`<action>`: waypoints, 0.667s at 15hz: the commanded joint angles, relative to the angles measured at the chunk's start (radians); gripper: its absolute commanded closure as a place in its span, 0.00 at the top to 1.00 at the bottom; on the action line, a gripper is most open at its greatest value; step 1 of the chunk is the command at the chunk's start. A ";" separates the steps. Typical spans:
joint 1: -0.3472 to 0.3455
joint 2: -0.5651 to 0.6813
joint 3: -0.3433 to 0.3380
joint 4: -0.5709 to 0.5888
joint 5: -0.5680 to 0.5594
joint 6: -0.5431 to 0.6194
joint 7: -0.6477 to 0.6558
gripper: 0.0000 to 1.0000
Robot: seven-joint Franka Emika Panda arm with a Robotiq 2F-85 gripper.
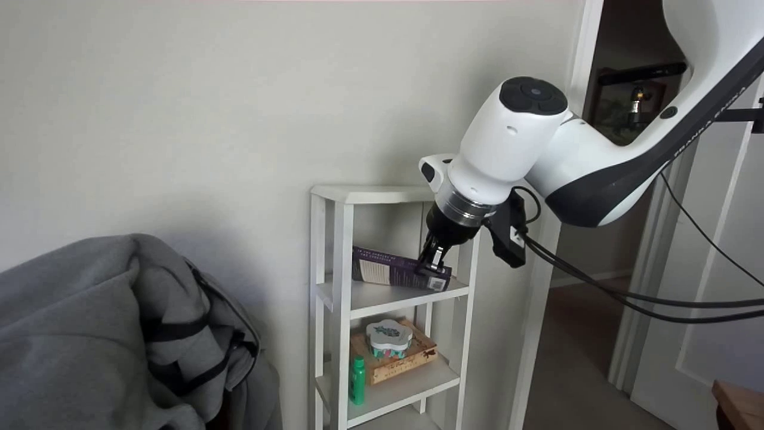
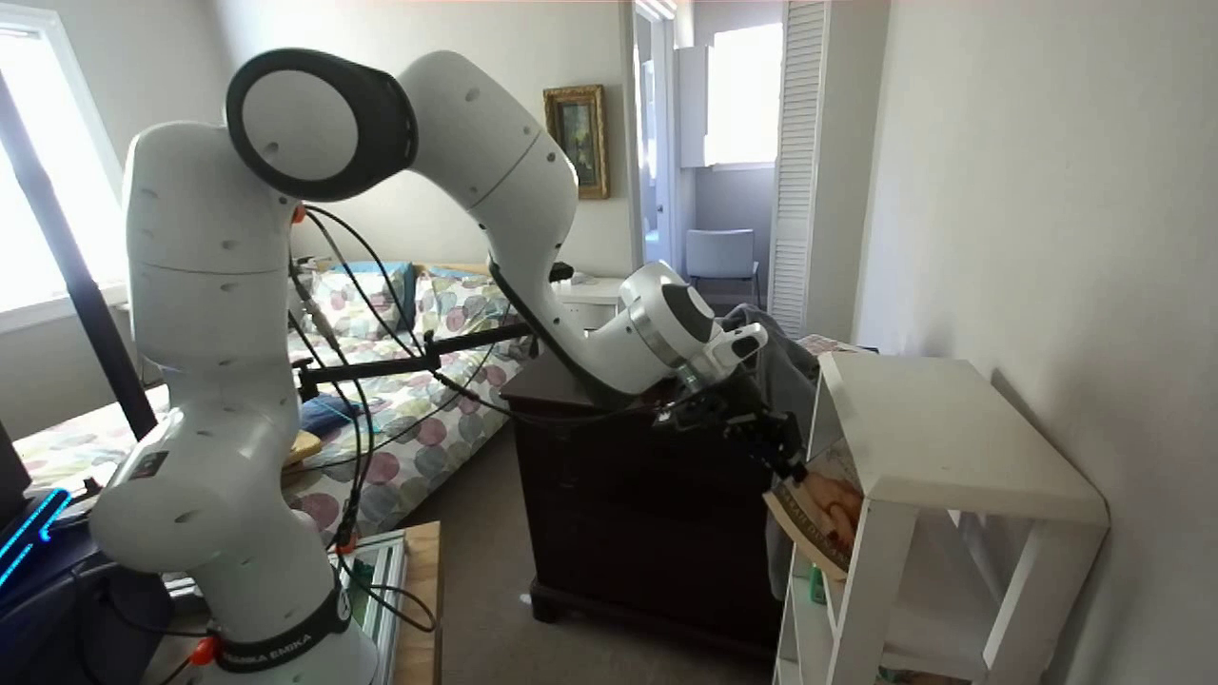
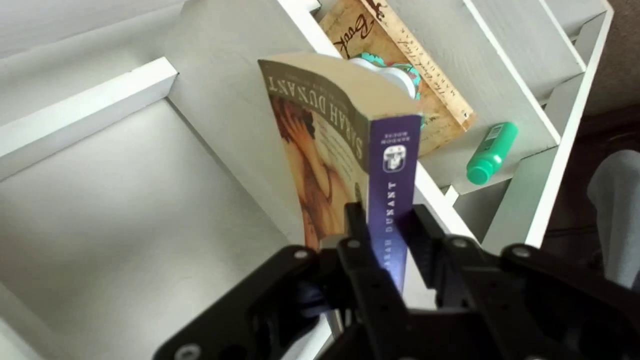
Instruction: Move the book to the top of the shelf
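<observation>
The book (image 1: 376,267) has a purple back cover and spine in an exterior view; its picture cover shows in an exterior view (image 2: 826,509) and in the wrist view (image 3: 325,165). It is tilted in the bay under the top board of the white shelf (image 1: 373,194), partly out past the front edge. I cannot tell whether it touches the board below. My gripper (image 3: 384,215) is shut on the book across its spine, one finger on each cover. The gripper also shows in both exterior views (image 1: 433,263) (image 2: 790,466). The shelf's top board (image 2: 971,428) is bare.
The tier below holds a tan wooden box (image 1: 406,361), a white flower-shaped tin (image 1: 389,335) and a green bottle (image 1: 357,380). Grey cloth (image 1: 89,334) lies beside the shelf. A dark dresser (image 2: 647,523) stands near it. A wall is behind the shelf.
</observation>
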 commanded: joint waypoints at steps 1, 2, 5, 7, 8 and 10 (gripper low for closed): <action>-0.013 -0.111 0.013 -0.072 0.063 0.028 -0.030 0.07; -0.011 -0.128 0.015 -0.081 0.076 0.030 -0.035 0.07; -0.010 -0.172 0.020 -0.109 0.110 0.039 -0.033 0.07; -0.013 -0.199 0.023 -0.131 0.149 0.056 -0.044 0.07; -0.014 -0.211 0.024 -0.143 0.175 0.071 -0.052 0.06; -0.015 -0.233 0.028 -0.171 0.255 0.108 -0.098 0.06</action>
